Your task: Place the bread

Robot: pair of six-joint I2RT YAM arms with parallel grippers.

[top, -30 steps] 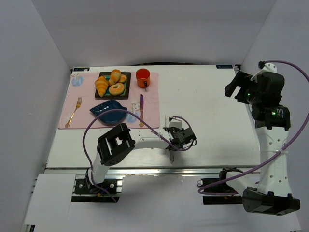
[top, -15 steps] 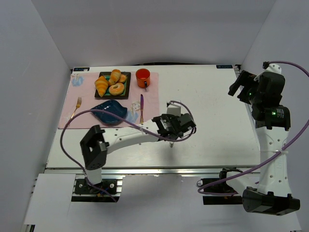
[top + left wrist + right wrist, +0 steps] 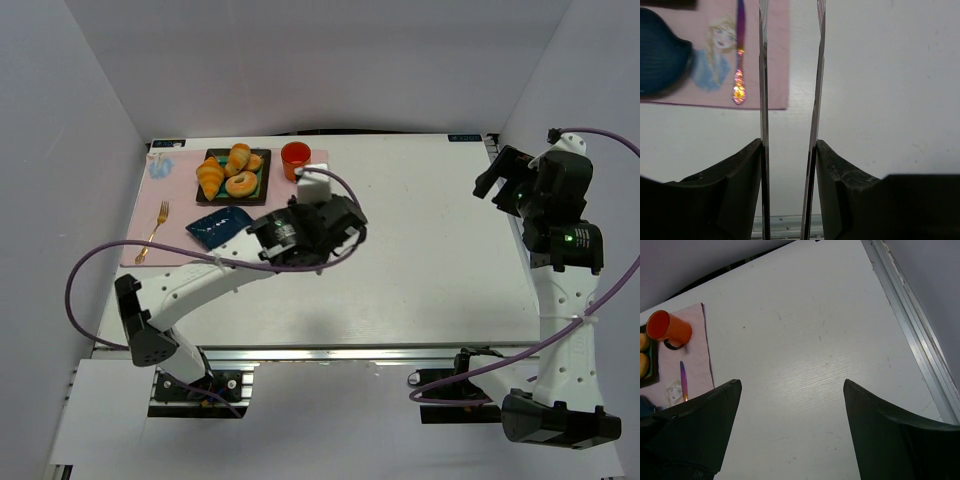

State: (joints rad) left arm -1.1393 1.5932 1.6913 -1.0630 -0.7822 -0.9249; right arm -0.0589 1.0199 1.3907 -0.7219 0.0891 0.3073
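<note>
Tools: left tool [image 3: 790,50] blades slightly apart, empty, over the edge of the pink placemat [image 3: 777,50]; right tool [image 3: 790,385] wide apart, empty.
Bread: plump golden-brown roll [image 3: 238,156] on dark square tray [image 3: 266,196], far side, behind ring-shaped pastry [image 3: 241,184].
Surface: white [image 3: 430,230].

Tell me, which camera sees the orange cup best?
The right wrist view: the orange cup shows whole, side and handle, on the pink mat. The top view shows it small from above; the left wrist view misses it.
</note>
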